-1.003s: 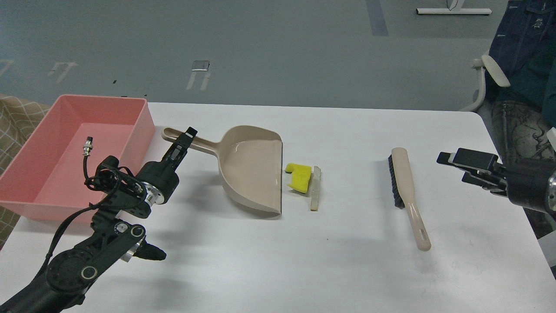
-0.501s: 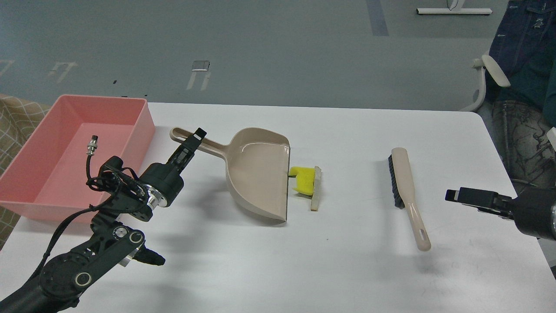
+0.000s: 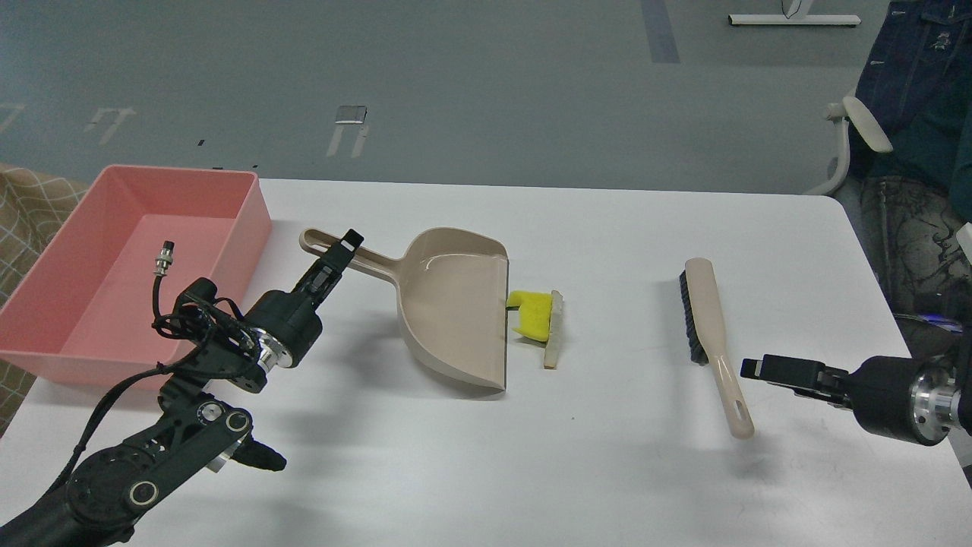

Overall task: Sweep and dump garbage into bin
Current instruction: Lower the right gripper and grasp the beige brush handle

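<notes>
The left gripper (image 3: 343,251), a black two-finger pincer, is clamped on the long handle of the beige plastic dustpan (image 3: 456,308), near the handle's looped end. The dustpan is held tilted over the white bench (image 3: 607,471), handle raised and lip down, its open mouth turned toward the right edge. Touching that mouth is the garbage: a small bright yellow notched foam chunk (image 3: 530,313), and against the chunk's right side a thin short beige flat stick (image 3: 553,330), lying roughly parallel to the dustpan's lip. Both sit about midway across the bench. The pink rectangular shallow plastic bin (image 3: 254,209) stands at the far left corner, partly overhanging the left edge, just left of the dustpan handle.

The right gripper (image 3: 767,370) comes in from the right edge and hovers just beside the lower handle end of the beige hand brush with black bristles (image 3: 714,334); seen side-on, its fingers cannot be told apart, so whether it is parted or closed is unclear. The brush lies toward the right edge, bristles facing left.
</notes>
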